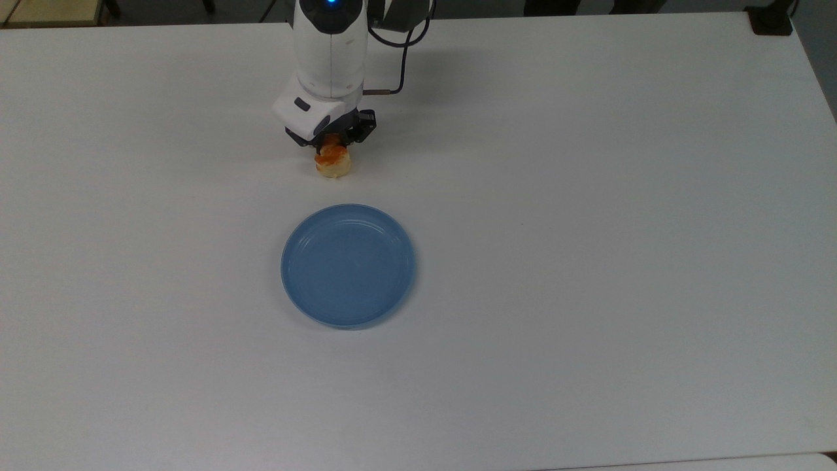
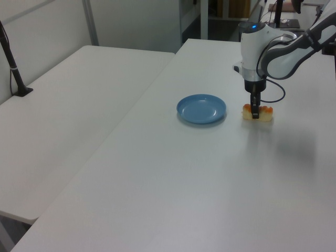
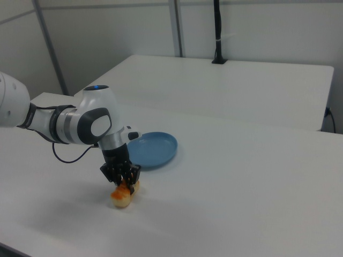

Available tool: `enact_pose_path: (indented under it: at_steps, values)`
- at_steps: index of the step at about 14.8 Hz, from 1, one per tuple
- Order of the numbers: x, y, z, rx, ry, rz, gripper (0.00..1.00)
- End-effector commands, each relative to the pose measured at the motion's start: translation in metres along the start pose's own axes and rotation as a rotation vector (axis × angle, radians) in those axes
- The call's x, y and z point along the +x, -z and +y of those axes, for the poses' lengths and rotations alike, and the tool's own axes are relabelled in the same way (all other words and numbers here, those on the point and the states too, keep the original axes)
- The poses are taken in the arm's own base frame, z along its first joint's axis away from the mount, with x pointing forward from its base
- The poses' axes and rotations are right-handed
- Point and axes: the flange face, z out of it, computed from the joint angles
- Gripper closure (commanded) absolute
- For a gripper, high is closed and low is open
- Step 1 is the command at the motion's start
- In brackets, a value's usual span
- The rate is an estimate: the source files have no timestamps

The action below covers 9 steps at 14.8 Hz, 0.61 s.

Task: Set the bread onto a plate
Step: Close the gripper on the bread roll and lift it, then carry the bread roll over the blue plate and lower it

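The bread [image 1: 334,164] lies on the white table just beyond the light-blue plate [image 1: 348,265], in the top view. My gripper [image 1: 333,141] points straight down over its middle, fingers shut on it from both sides. The gripper body hides most of the loaf there. In the left view the bread [image 2: 266,114] rests on the table to the right of the plate [image 2: 201,108], with my gripper [image 2: 255,113] across its centre. The right view shows the bread [image 3: 120,198] under my gripper [image 3: 125,182], and the plate [image 3: 155,148] stands bare a little behind.
The white table [image 1: 588,261] stretches wide around the plate. A second white table [image 2: 68,100] stands beside it in the left view. A black post [image 2: 13,68] is clamped at that table's far side. The arm's cable [image 1: 402,52] loops behind the wrist.
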Motion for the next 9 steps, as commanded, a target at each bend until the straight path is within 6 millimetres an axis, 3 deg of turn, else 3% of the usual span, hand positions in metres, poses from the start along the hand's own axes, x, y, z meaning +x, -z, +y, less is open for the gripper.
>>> enact_pose_path:
  at_steps: [1, 6, 9]
  values:
    - [0.005, 0.022, 0.011, -0.025, -0.007, 0.041, 0.74]
    - [0.034, 0.093, 0.026, -0.022, -0.02, 0.088, 0.7]
    - [0.052, 0.104, 0.015, -0.004, -0.017, 0.126, 0.68]
